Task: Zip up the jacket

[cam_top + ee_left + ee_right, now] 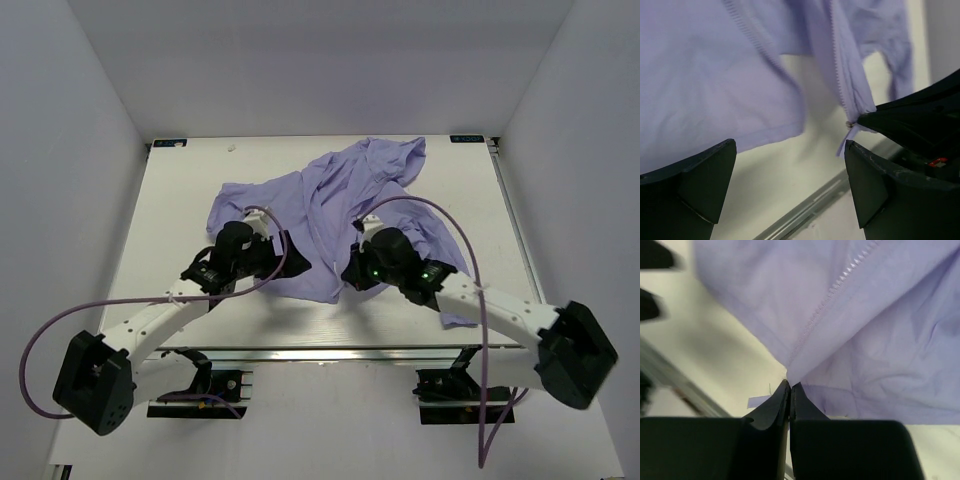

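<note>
The lavender jacket (340, 205) lies crumpled on the table, its hem toward me. My right gripper (349, 274) is shut on the jacket's bottom corner at the lower end of the zipper; in the right wrist view the gripper (790, 388) pinches the fabric tip, and the zipper teeth (840, 282) run up and away. My left gripper (284, 256) is open and empty beside the hem. In the left wrist view the gripper (790, 172) hovers over bare table, the jacket (705, 85) and zipper (839, 80) lie beyond, and the right gripper (912, 122) holds the zipper end.
The white table (180, 220) has a metal rail (330, 352) along its near edge. White walls enclose the left, right and back. Purple cables (440, 215) loop from both arms. A small white tag (759, 401) hangs near the pinched corner.
</note>
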